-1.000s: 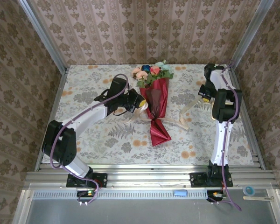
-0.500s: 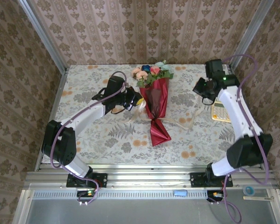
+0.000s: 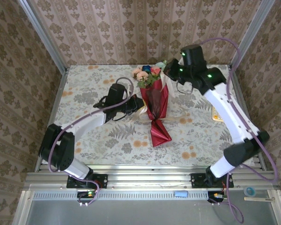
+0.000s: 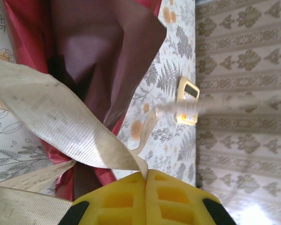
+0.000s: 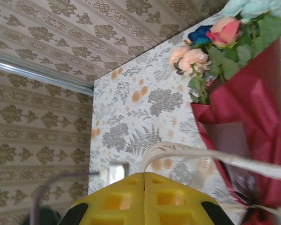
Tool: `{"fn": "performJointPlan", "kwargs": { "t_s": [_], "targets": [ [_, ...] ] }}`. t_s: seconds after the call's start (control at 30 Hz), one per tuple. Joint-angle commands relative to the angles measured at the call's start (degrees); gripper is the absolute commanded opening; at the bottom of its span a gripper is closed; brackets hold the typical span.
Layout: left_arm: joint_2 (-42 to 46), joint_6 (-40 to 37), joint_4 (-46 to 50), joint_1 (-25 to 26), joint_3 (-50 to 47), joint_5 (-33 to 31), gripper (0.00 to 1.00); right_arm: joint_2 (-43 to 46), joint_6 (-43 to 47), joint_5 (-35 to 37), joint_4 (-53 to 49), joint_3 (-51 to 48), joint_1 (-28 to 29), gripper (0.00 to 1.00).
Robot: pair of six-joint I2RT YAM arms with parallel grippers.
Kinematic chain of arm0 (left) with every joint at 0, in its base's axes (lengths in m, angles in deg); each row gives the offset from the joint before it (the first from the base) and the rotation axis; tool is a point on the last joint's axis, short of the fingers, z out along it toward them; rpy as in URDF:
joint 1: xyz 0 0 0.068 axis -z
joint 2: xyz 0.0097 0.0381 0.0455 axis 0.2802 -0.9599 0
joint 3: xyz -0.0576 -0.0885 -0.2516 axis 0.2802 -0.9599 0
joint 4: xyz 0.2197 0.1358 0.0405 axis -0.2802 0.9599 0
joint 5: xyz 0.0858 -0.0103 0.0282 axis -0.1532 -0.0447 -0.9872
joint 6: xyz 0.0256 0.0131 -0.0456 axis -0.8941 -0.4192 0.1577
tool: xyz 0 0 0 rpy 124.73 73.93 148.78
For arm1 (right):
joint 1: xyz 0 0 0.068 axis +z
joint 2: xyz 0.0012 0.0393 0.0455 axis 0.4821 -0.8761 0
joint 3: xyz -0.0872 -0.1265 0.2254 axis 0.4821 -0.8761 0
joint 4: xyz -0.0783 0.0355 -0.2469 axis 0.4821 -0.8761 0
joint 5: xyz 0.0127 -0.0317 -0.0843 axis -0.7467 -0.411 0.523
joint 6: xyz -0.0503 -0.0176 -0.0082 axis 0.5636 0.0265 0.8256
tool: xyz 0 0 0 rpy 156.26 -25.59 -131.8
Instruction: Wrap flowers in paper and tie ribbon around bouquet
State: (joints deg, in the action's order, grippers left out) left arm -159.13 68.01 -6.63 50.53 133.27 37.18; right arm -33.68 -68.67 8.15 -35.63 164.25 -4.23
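Note:
The bouquet lies mid-table: a dark red paper [image 3: 156, 107] cone with the flowers [image 3: 149, 74] at its far end and a pinched waist nearer me. The cream ribbon [image 3: 178, 120] trails right from that waist. My left gripper [image 3: 139, 104] is at the cone's left side. In the left wrist view its yellow fingers [image 4: 122, 197] are shut on a ribbon [image 4: 61, 126] end, against the paper [image 4: 107, 51]. My right gripper [image 3: 169, 70] hovers beside the flower heads. In the right wrist view it is shut on another ribbon [image 5: 201, 153] stretch, with the flowers [image 5: 210, 42] and paper [image 5: 253, 108] ahead.
A yellow-and-white calculator [image 3: 215, 114] lies on the floral tablecloth at the right, partly under my right arm, and it also appears in the left wrist view as the calculator [image 4: 187, 101]. Patterned walls and metal rails [image 3: 47, 42] enclose the table.
My right arm has swung from the table's right edge left and up to the flower heads, drawing the ribbon with it. My left gripper has stayed beside the cone.

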Motion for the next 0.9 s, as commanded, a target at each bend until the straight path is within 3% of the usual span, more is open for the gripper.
{"fn": "performJointPlan", "kwargs": {
  "t_s": [0.0,0.23,0.37,0.5,0.87],
  "targets": [
    [3.29,-6.35,-6.05,2.11,-3.88,-4.55,0.00,-7.33,-7.26,2.28,0.36,9.70,3.33,0.00],
    [6.70,-14.92,-9.75,8.14,-11.44,-14.60,0.00,-22.96,-12.16,9.63,-12.57,34.70,10.62,0.00],
    [6.59,-18.87,-9.87,10.93,-13.82,-21.37,0.00,-27.74,-14.49,16.13,-20.12,44.10,14.16,0.00],
    [5.03,-20.44,-11.39,12.21,-14.21,-24.48,0.00,-26.82,-14.68,26.57,-24.58,45.44,18.35,0.00],
    [4.39,-25.54,-11.96,15.18,-15.07,-30.48,0.00,-22.99,-10.04,39.65,-23.51,44.66,26.33,0.00]
  ]
}}
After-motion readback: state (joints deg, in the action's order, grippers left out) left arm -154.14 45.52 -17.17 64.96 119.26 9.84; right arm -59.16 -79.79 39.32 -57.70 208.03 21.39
